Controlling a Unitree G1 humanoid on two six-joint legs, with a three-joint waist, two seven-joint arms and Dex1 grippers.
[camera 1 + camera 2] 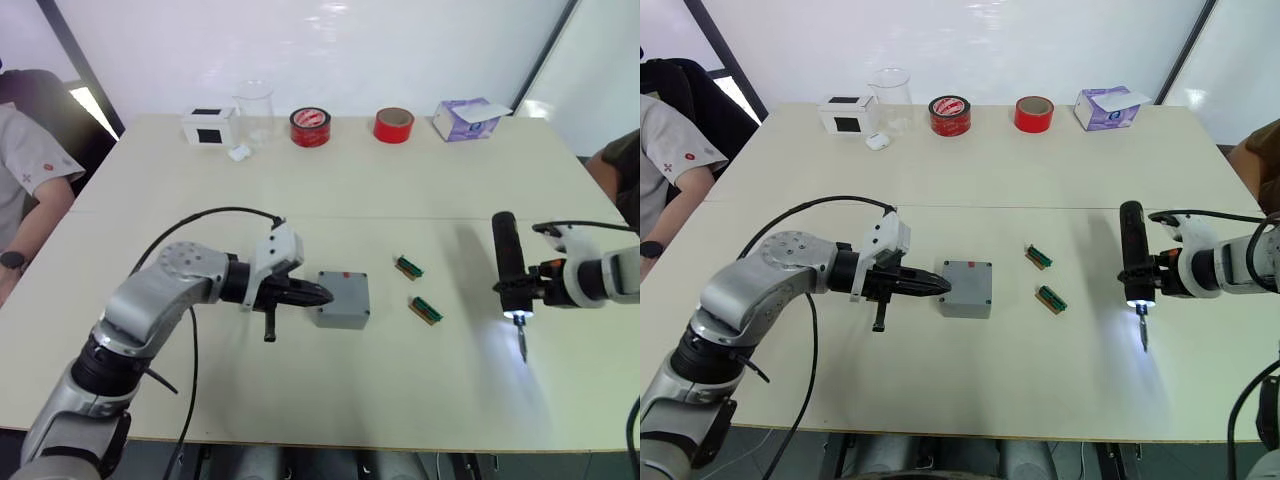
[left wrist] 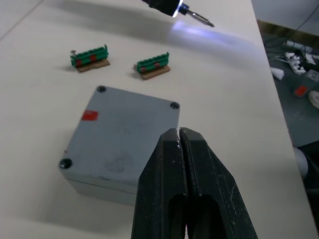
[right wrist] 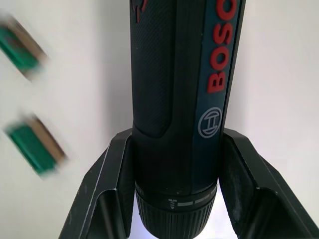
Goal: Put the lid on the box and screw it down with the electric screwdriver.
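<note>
The grey box (image 1: pixel 339 321) stands mid-table with the flat grey lid (image 1: pixel 343 292) lying on top of it, red mark up. All four corners of the lid (image 2: pixel 119 139) show dark screw spots. My left gripper (image 2: pixel 179 132) is shut and empty, its tips (image 1: pixel 322 296) at the lid's left edge; whether they touch it I cannot tell. Off to the right, my right gripper (image 1: pixel 522 289) is shut on the black electric screwdriver (image 1: pixel 507 255). The tool hangs above the table with its bit down and its white light on. Its red-lettered body (image 3: pixel 174 74) sits between the two fingers.
Two small green circuit boards (image 1: pixel 408 266) (image 1: pixel 426 309) lie between the box and the screwdriver. Along the far edge stand a white box with a black square (image 1: pixel 210 126), a clear beaker (image 1: pixel 253 108), two red tape rolls (image 1: pixel 310 127) (image 1: pixel 394 125) and a tissue pack (image 1: pixel 467 118). A person (image 1: pixel 28 170) sits at the left.
</note>
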